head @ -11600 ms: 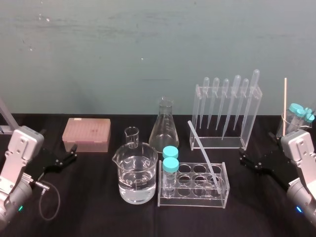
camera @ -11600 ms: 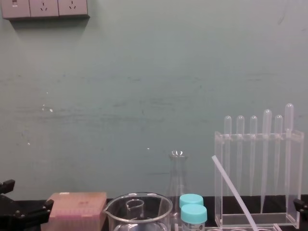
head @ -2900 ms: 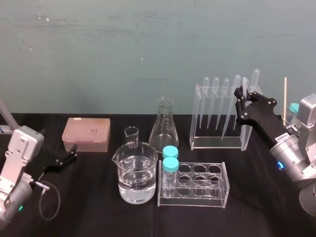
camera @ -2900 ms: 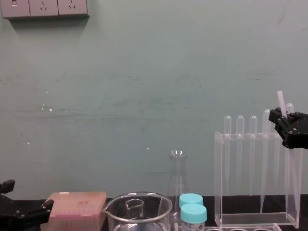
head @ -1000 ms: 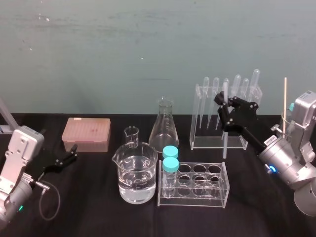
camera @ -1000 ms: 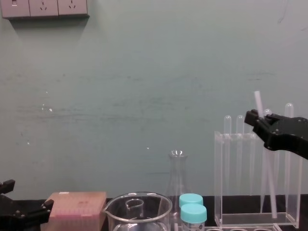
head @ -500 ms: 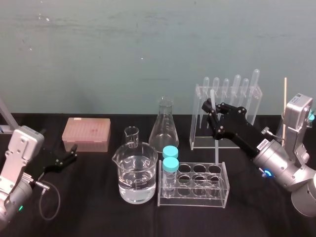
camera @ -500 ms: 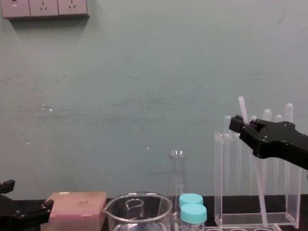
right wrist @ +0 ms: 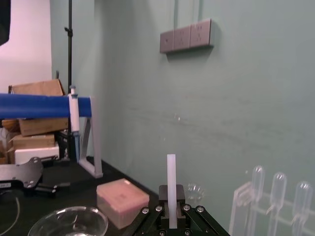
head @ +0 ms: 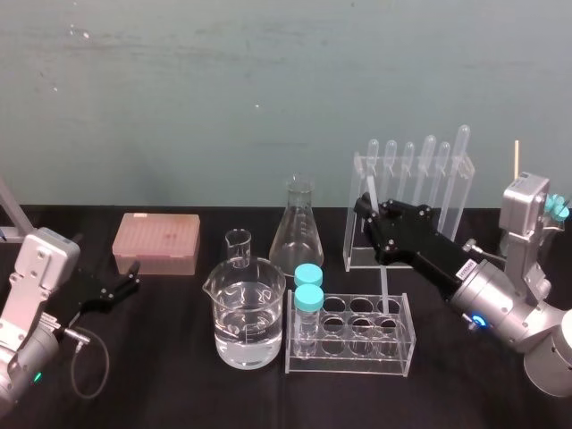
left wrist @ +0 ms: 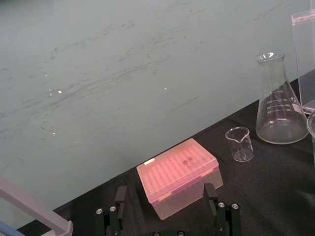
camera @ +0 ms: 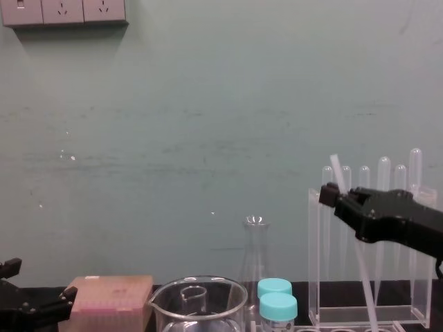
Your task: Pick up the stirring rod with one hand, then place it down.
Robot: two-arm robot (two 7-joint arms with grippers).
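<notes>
Stirring rod pinched near its upper end by the right claw, a short stub poking up above the claw, the long part hanging below it, leaning slightly off upright. Lower end down among the back holes of the clear tube rack right beneath the claw; cannot tell whether the tip touches it. Just behind the claw, the pipette stand. To the claw's left, near it, the glass flask; lower and farther left, the beaker of clear liquid and two teal-capped tubes. Far off to the left of that claw, parked low over the black table, the left claw, fingers spread, with the pink tip box just ahead of it.
</notes>
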